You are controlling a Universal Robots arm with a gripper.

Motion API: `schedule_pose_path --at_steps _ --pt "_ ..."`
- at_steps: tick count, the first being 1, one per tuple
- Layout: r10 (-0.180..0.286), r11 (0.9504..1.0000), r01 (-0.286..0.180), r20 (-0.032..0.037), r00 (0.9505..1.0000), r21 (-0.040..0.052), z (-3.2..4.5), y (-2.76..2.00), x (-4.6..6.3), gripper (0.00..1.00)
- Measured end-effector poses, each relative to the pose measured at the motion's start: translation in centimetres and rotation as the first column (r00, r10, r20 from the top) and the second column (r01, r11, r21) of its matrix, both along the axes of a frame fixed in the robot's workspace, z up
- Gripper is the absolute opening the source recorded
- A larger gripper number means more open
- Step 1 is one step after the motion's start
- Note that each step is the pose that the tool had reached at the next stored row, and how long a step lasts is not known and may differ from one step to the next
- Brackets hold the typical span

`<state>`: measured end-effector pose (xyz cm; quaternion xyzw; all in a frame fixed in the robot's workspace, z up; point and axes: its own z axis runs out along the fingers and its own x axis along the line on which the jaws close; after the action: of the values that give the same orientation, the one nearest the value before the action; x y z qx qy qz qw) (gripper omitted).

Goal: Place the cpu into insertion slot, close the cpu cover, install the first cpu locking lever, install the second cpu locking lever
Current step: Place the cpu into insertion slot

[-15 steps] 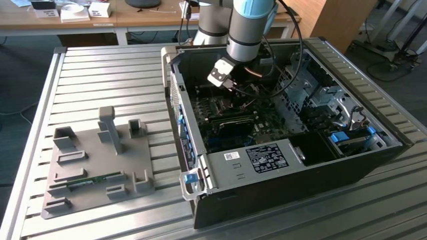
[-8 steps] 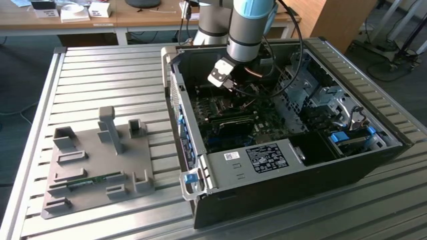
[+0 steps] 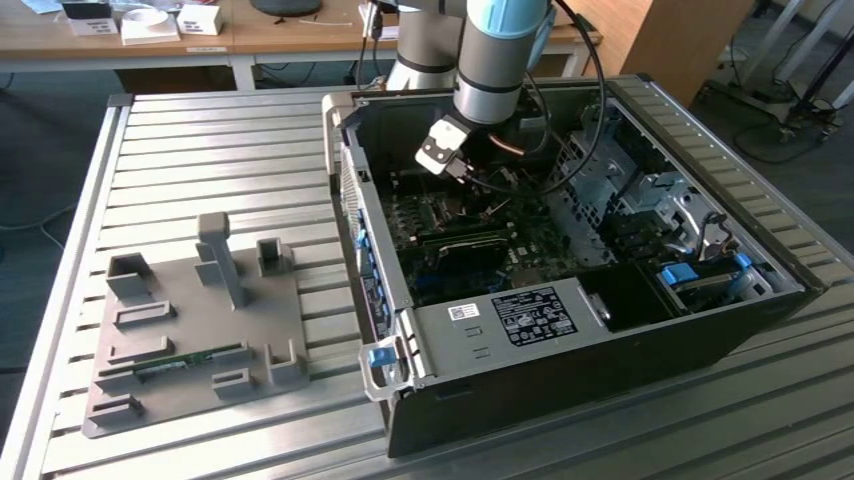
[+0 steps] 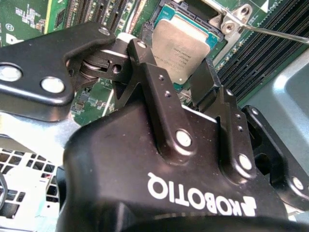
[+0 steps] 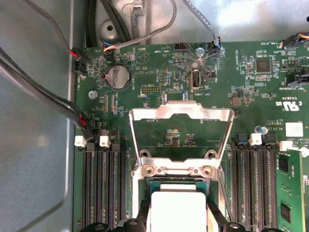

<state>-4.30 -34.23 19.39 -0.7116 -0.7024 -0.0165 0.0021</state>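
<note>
The pincer (image 4: 171, 62) grips the cpu (image 4: 181, 41) by two opposite edges, low over the insertion slot (image 4: 160, 13) — the cpu cover (image 5: 181, 110) stands flipped open (leaving the slot free, I judge).

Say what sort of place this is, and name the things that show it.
Probably a robotics lab or workshop: a robot arm reaches into an open computer case lying on a slatted metal table, with a grey parts fixture beside it and a wooden desk behind.
</note>
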Motion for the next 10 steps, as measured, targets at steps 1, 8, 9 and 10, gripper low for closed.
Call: schedule_pose_path --at_steps 1,8,9,10 --pt "0.0 1.0 0.0 0.0 1.0 -0.0001 0.0 0.0 0.0 0.54" --pt "0.0 1.0 0.0 0.0 1.0 0.0 -0.04 0.0 0.0 0.54" --pt "0.0 1.0 0.0 0.0 1.0 0.0 -0.07 0.0 0.0 0.54" --pt "0.0 1.0 0.0 -0.0001 1.0 -0.0002 -0.09 -0.01 0.0 0.54"
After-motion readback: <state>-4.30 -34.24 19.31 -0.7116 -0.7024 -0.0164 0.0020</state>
